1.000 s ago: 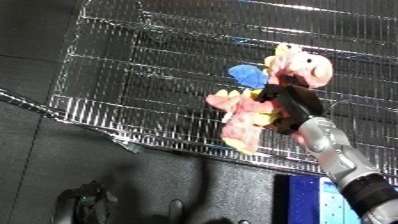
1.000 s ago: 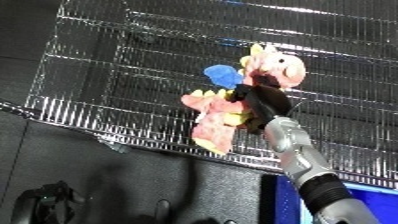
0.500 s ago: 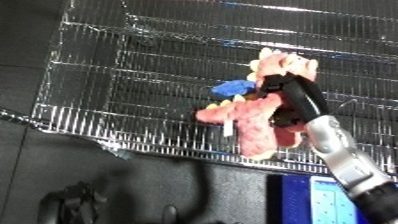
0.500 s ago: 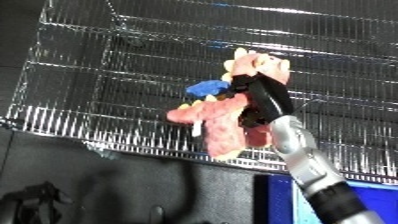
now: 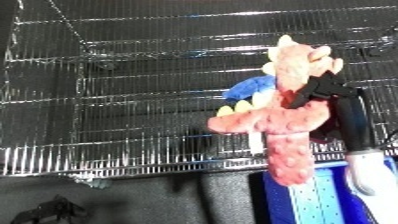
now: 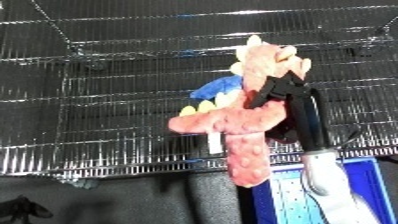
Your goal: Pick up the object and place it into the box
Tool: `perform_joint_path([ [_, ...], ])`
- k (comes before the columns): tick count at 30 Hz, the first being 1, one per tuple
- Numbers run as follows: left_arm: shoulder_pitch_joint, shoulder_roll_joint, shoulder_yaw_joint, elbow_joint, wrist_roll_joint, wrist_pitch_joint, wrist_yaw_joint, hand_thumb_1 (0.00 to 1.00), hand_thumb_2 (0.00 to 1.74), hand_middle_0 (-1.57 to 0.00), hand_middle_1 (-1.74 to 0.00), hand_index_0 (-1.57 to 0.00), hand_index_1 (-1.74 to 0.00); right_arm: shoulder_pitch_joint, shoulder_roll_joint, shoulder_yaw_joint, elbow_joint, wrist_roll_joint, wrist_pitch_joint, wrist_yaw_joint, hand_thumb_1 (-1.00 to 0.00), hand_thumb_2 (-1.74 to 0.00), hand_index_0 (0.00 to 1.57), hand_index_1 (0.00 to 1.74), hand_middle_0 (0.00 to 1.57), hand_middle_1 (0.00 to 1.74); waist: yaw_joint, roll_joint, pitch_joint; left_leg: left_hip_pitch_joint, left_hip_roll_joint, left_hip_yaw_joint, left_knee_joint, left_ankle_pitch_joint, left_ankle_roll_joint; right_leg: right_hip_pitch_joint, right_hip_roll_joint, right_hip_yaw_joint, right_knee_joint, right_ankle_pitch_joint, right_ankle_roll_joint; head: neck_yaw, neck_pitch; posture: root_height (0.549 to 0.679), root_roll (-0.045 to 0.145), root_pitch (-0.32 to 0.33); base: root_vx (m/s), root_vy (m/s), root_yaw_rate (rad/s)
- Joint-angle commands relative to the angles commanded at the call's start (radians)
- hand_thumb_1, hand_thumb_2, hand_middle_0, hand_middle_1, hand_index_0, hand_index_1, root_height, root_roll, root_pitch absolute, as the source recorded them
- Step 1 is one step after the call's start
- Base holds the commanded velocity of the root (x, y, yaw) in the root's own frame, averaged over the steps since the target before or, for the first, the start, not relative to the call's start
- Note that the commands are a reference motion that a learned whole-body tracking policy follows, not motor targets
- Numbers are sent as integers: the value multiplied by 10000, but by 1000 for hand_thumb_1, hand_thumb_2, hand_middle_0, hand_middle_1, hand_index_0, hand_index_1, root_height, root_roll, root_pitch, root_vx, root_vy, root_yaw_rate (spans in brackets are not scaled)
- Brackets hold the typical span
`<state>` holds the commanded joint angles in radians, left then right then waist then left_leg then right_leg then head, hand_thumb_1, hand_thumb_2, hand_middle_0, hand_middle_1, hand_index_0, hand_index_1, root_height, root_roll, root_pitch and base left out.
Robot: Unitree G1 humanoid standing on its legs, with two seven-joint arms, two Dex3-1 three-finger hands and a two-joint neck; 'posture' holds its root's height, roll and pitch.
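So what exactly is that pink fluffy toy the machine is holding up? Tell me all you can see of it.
The plush toy looks like a soft, fuzzy pink creature, perhaps a dragon, with a paler bumpy head at the top, a blue wing-like part on its left side and small yellow bits beneath that. A white tag hangs from its body. It hangs roughly upright in the air, tail end down, in front of the wire bin. Only the right hand touches it, black fingers curled round its upper body.

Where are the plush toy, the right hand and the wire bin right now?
plush toy [image 6: 240, 127]: right eye view, on its pink body.
right hand [image 6: 282, 87]: right eye view, on the black fingers.
wire bin [image 5: 115, 100]: left eye view, on its mesh.
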<state>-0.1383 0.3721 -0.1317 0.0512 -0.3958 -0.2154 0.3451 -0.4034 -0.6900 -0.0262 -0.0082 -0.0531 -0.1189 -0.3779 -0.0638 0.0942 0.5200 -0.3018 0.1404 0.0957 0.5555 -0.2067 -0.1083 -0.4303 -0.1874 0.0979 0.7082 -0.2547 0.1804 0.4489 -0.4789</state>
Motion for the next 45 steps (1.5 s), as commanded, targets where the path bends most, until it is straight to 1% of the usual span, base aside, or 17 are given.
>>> perform_joint_path([
  [5,94,-62,57,-182,132,43,43,1000,1740,-1570,-1740,-1570,-1740,1044,256,-1217,-651,-165,-182,-499,-1000,-1740,1570,1740,1570,1740,-447,49,0,208,28,208,-35,-94,32,108,46,141,-177,28,6,430,185,639,65,-17,-9,38,-211],
  [10,203,-62,198,-301,244,70,62,1000,1740,-1570,-1740,-1570,-1740,2187,384,-2394,-955,-439,-205,-897,-1000,-1740,1570,1740,1570,1740,-944,38,0,392,80,439,-10,-207,36,200,107,311,-334,57,-13,917,293,640,68,-18,-7,44,-228],
  [14,424,-70,442,-435,215,49,86,1000,1740,-1570,-1740,-1570,-1740,3240,653,-3305,-963,-558,-185,-1146,-1000,-1740,1570,1740,1570,1740,-1346,21,0,494,133,627,-44,-263,35,207,175,474,-488,129,-27,1162,382,641,68,-14,-14,44,-231],
  [16,559,-94,566,-474,176,37,98,1000,1740,-1570,-1740,-1570,-1740,3690,878,-3689,-930,-495,-217,-1250,-1000,-1740,1570,1740,1570,1740,-1547,34,0,557,158,738,-87,-275,36,209,208,553,-582,186,-28,1325,421,641,69,-11,-20,47,-230],
  [18,679,-125,666,-480,120,14,111,1000,1740,-1570,-1740,-1570,-1740,3986,1128,-3977,-871,-303,-320,-1347,-1000,-1740,1570,1740,1570,1740,-1743,65,0,626,186,851,-133,-284,34,216,235,627,-681,246,-32,1428,422,642,69,-9,-16,55,-230],
  [21,827,-167,752,-457,7,-18,79,1000,1740,-1570,-1740,-1570,-1740,4274,1490,-4240,-730,177,-561,-1397,-1000,-1740,1570,1740,1570,1740,-1985,120,0,729,223,1001,-207,-283,35,244,265,712,-827,331,-41,1586,404,643,70,-7,-10,52,-205],
  [24,922,-200,785,-397,-152,-45,-1,1000,1740,-1570,-1740,-1570,-1740,4459,1798,-4318,-503,858,-838,-1252,-1000,-1740,1570,1740,1570,1740,-2181,159,0,822,248,1123,-273,-273,36,275,290,780,-949,420,-55,2099,273,644,70,-8,-19,38,-146],
  [27,936,-214,746,-312,-312,-77,-58,1000,1740,-1570,-1740,-1570,-1740,4488,1928,-4334,-193,1509,-1062,-1106,-1000,-1740,1570,1740,1570,1740,-2344,203,0,891,245,1220,-331,-268,31,299,304,829,-1041,501,-70,2509,146,645,71,-10,-18,36,-80],
  [32,802,-194,606,-179,-475,-162,-74,1000,1740,-1570,-1740,-1570,-1740,4226,1899,-4376,498,2311,-1339,-1181,-750,-1305,1178,1305,1178,1305,-2503,320,0,964,209,1311,-406,-242,22,340,284,857,-1122,599,-84,2937,134,646,75,-14,-16,33,-29],
  [38,697,-151,488,0,-593,-308,-102,1000,1740,-1570,-1740,-1570,-1740,3806,2038,-4590,1618,3620,-1887,-1378,-450,-783,706,783,706,783,-2537,474,0,1025,166,1353,-512,-197,7,400,260,865,-1229,702,-97,3406,273,648,77,-15,-14,14,6],
  [42,689,-90,467,85,-624,-351,-155,1000,1740,-1570,-1740,-1570,-1740,3669,1964,-4769,2324,4061,-2011,-1483,-250,-435,393,435,393,435,-2491,551,0,1033,130,1343,-613,-154,1,425,244,854,-1305,761,-89,3606,358,649,78,-14,-10,2,18],
  [45,670,-36,464,144,-618,-370,-202,1000,1740,-1570,-1740,-1570,-1740,3644,1833,-4899,2763,4203,-2035,-1531,-100,-174,157,174,157,174,-2457,592,0,1036,114,1341,-662,-124,-9,444,235,835,-1353,774,-83,3656,393,650,79,-13,-4,-2,20],
])
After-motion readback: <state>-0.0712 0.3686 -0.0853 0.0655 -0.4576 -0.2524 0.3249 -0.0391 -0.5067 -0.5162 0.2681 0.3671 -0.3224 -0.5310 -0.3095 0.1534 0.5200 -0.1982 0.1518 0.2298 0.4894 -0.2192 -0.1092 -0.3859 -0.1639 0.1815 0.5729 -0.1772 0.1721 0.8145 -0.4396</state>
